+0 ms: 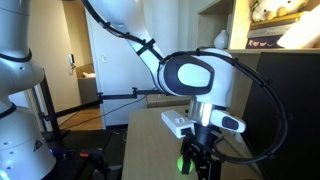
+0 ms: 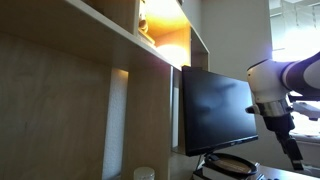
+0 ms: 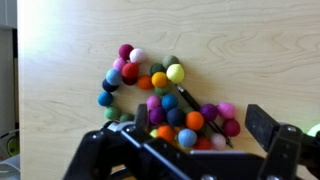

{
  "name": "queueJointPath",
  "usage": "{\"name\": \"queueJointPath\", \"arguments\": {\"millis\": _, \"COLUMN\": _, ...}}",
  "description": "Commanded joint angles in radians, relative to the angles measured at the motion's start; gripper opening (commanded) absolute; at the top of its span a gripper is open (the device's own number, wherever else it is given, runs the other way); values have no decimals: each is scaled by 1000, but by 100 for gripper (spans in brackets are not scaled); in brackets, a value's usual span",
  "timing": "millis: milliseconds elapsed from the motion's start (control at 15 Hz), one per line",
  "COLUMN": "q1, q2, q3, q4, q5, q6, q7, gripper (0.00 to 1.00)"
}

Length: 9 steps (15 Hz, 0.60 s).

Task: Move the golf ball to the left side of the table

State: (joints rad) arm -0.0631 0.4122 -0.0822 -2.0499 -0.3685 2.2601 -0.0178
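My end effector (image 3: 185, 140) hangs with its fingers spread wide above the desk (image 3: 60, 80), over a heap of small coloured balls (image 3: 165, 100). In an exterior view the golf ball (image 1: 183, 160) sits low, just beside my fingers, seemingly outside them rather than between. Being round, it shows no long axis or heading.
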Motion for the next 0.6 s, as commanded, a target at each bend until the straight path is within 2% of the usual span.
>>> {"name": "queueJointPath", "arguments": {"millis": 0, "q1": 17, "q2": 25, "q3": -6, "q4": 6, "q5": 0, "q6": 15, "q7": 2, "gripper": 100}}
{"name": "queueJointPath", "arguments": {"millis": 533, "q1": 65, "q2": 146, "q3": -16, "q4": 35, "q5": -50, "q6": 30, "q7": 15, "gripper": 100}}
